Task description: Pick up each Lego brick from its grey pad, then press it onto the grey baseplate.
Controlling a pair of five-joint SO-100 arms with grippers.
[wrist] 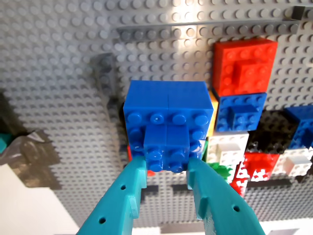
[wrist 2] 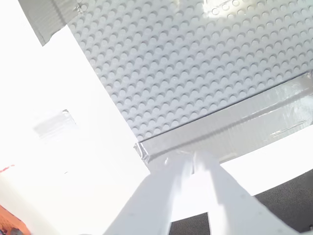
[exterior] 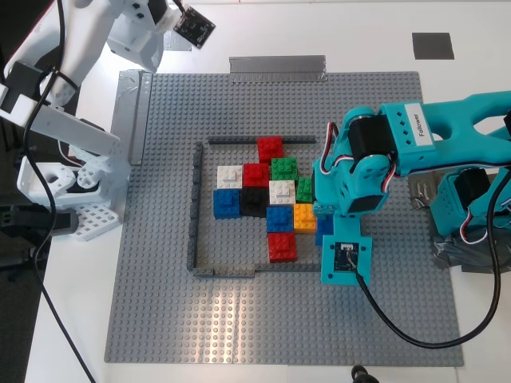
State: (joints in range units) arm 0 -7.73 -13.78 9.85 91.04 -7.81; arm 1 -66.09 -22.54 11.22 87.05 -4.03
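Between the fingers of my first gripper sits a blue brick, glossy, clamped above the baseplate; my second gripper is closed, empty.

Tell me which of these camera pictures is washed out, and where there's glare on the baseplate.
The second wrist view is heavily overexposed: the grey baseplate and my second gripper look nearly white. The exterior view is evenly lit, with a soft glare patch low on the baseplate. The first wrist view is sharp around the blue Lego brick.
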